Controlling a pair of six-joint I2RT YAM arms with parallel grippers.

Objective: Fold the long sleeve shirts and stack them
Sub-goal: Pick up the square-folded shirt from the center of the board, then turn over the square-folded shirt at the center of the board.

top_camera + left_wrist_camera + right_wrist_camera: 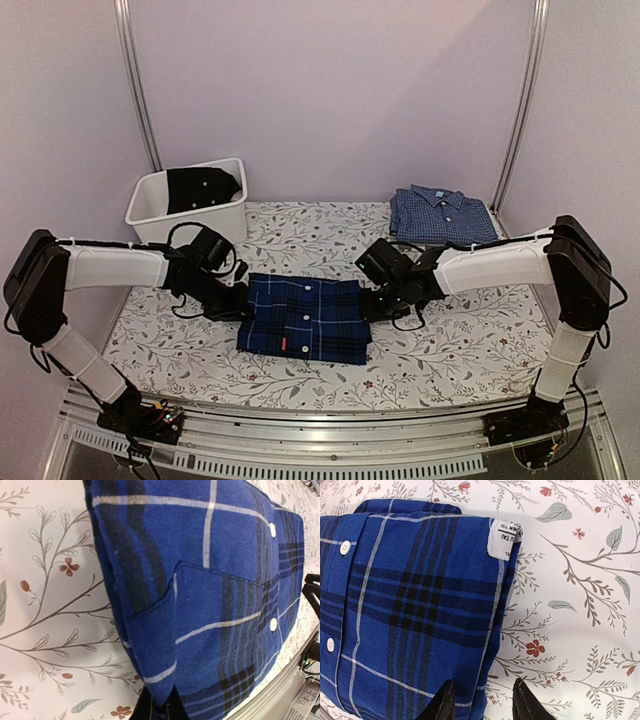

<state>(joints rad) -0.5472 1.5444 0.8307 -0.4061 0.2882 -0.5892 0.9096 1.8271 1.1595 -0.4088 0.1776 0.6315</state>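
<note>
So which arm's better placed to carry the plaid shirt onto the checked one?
Right, probably: the right gripper straddles the edge of the plaid shirt nearest the checked shirt; the left gripper pinches the far edge.

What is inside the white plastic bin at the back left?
The white rectangular plastic bin holds a crumpled black cloth garment that fills most of it. Anything beneath the garment, and the bin's floor, is covered.
</note>
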